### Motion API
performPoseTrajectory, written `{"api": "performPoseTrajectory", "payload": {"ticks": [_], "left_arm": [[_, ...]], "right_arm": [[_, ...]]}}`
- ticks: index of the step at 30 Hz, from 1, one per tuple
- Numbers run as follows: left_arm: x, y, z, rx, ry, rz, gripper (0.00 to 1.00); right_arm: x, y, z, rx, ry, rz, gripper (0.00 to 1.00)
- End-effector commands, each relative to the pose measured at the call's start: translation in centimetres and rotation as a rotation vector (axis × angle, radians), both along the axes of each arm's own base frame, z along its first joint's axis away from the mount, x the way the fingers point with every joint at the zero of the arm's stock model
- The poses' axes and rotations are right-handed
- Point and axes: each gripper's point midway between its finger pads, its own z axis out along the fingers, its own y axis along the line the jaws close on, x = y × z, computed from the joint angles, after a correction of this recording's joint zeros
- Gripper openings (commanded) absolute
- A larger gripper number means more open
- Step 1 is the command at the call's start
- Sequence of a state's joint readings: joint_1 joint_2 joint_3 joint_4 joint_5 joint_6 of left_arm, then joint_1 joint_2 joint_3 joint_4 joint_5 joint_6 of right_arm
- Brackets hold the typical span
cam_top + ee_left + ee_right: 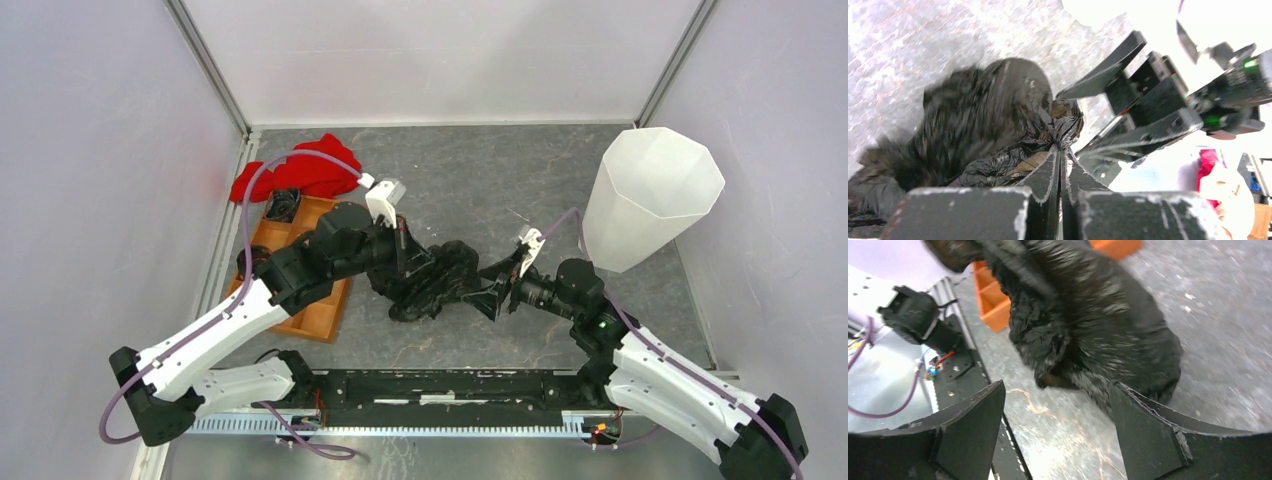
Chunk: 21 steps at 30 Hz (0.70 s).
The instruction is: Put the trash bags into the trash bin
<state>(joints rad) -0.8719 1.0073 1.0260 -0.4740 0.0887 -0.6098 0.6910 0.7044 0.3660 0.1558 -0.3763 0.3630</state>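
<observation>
Top external view: left gripper (415, 268) pinched shut on the trash bags (450, 280) at frame centre, right gripper (497, 288) spread wide and empty alongside, trash bin (655, 195) upright at upper right; judged grasping stage, next needing a lift toward the bin's mouth.

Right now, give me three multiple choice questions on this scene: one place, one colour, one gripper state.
1. Where does the trash bin stand? A) far right of the table B) near left corner C) between the arms
2. What colour is the cloth by the orange tray? A) blue B) red C) green
3. How is the left gripper? A) open over the bin B) open, empty C) shut on the trash bag
Answers: A, it stands upright at the far right edge; B, it is plainly red; C, it pinches the black film.
</observation>
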Motion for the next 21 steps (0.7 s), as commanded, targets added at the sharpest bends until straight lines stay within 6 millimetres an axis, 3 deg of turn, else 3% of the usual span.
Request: {"api": "performPoseTrajectory", "payload": {"ticks": [1, 8, 14, 21], "left_arm": [[0.1, -1.8, 6.2, -0.151, -0.071, -0.048, 0.02], [-0.1, -2.3, 8.0, -0.159, -0.097, -0.088, 0.02], [0.2, -2.0, 7.9, -0.131, -0.110, -0.079, 0.02], [0.5, -2.2, 7.5, -0.109, -0.110, -0.077, 0.02]], "right_arm": [[-0.9, 2.3, 4.6, 0.129, -0.125, 0.073, 0.82], [0.9, 2.8, 6.2, 0.147, -0.132, -0.007, 0.78], [-0.9, 3.7, 9.4, 0.331, -0.034, 0.062, 0.76], [-1.6, 2.9, 10.3, 0.388, -0.016, 0.047, 0.77]]}}
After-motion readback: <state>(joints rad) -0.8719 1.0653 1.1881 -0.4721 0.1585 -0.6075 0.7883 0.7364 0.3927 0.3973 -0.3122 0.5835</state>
